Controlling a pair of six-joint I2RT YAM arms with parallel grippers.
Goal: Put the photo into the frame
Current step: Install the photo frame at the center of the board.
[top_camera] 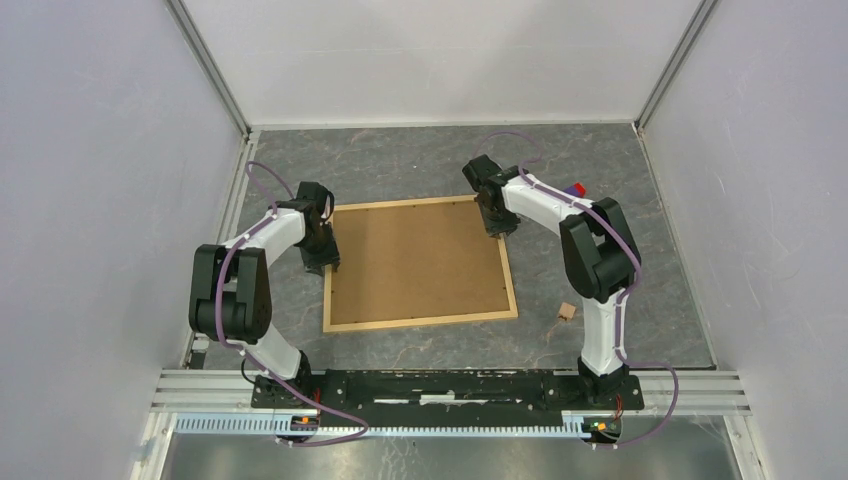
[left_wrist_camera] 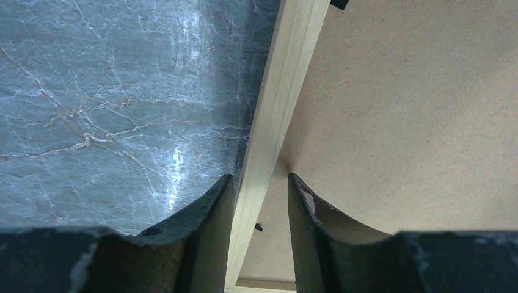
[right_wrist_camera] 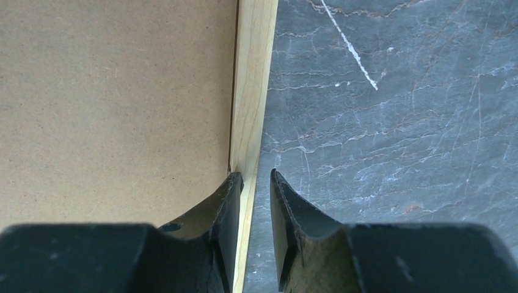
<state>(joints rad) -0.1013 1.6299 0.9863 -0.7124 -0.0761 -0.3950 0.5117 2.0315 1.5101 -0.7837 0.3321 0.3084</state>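
Observation:
The frame [top_camera: 420, 322] lies back side up on the grey marble table, its brown fibreboard panel [top_camera: 415, 260] showing inside thin light wood strips. The photo is not in view. My left gripper [top_camera: 327, 262] is at the frame's left side; in the left wrist view its jaws [left_wrist_camera: 259, 178] stand apart astride the wood strip [left_wrist_camera: 287, 79], with a gap on the panel side. My right gripper [top_camera: 497, 228] is at the far right side; in the right wrist view its jaws [right_wrist_camera: 256, 174] stand narrowly apart over the strip's [right_wrist_camera: 250, 91] outer edge.
A small light wooden piece [top_camera: 567, 312] lies on the table right of the frame's near corner. A small red and blue object [top_camera: 577, 188] sits behind the right arm. White enclosure walls stand on the left, right and far sides.

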